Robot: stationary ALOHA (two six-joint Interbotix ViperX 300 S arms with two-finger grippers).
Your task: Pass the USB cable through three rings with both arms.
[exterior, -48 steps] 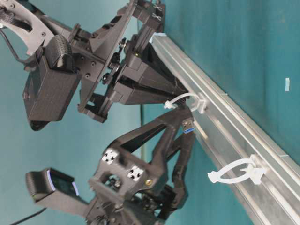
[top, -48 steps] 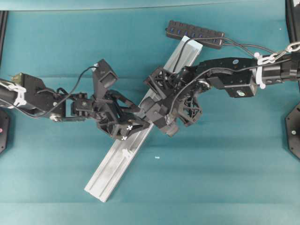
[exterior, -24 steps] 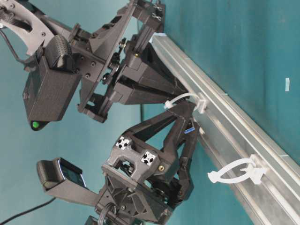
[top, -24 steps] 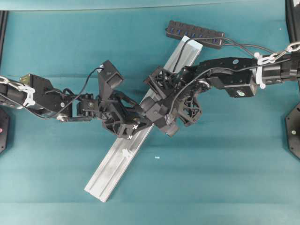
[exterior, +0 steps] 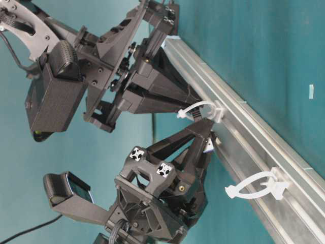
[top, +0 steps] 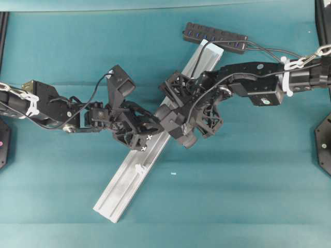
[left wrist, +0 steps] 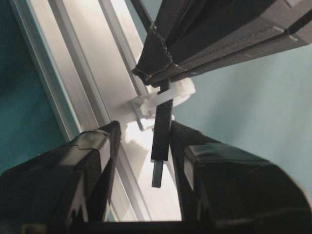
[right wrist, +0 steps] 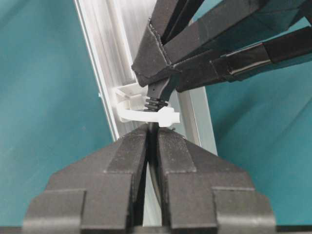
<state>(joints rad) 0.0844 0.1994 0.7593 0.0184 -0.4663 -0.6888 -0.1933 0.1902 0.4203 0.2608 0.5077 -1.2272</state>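
The right gripper (right wrist: 152, 141) is clamping the cable (right wrist: 152, 158) just behind a ring (right wrist: 146, 115) mid-rail (top: 129, 175), while the left wrist view is showing the plug (left wrist: 160, 146) poking through, between the left gripper (left wrist: 141, 146)'s half-parted fingers, apparently untouched.

The left gripper (left wrist: 141, 161) is seen with jaws parted narrowly. The right gripper (right wrist: 152, 141) is clamped nearly shut. Both tips are met over the table's middle.
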